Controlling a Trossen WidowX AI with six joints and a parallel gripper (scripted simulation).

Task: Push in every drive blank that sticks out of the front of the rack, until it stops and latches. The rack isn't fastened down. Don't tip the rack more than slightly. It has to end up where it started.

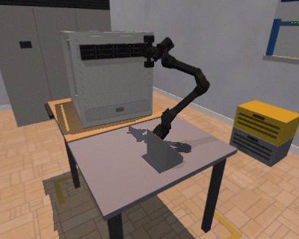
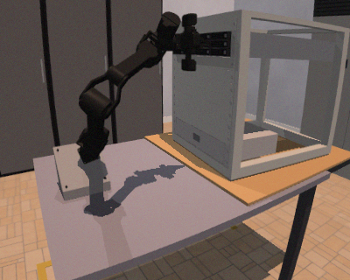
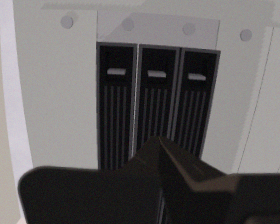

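The rack (image 1: 113, 84) (image 2: 203, 96) (image 3: 56, 110) stands upright on the orange board. A bank of black drive blanks (image 1: 102, 52) (image 2: 222, 44) runs across its upper front. In the wrist view a left blank (image 3: 116, 120), a middle blank (image 3: 155, 107) and a right blank (image 3: 193, 110) show with pale latches; none clearly sticks out there. My gripper (image 1: 144, 51) (image 2: 199, 44) (image 3: 157, 143) is shut and empty. Its tips are at the bank's end, over the lower part of the middle and right blanks. Contact cannot be told. The gripper hides the blanks behind it.
The orange board (image 1: 85, 131) (image 2: 260, 192) lies under the rack, on the far part of the grey table (image 1: 113, 179) (image 2: 164, 227) that carries the arm's base. Yellow and grey cases (image 1: 267, 121) stand on the floor at the right. Cabinets (image 1: 13, 67) (image 2: 15, 87) stand behind.
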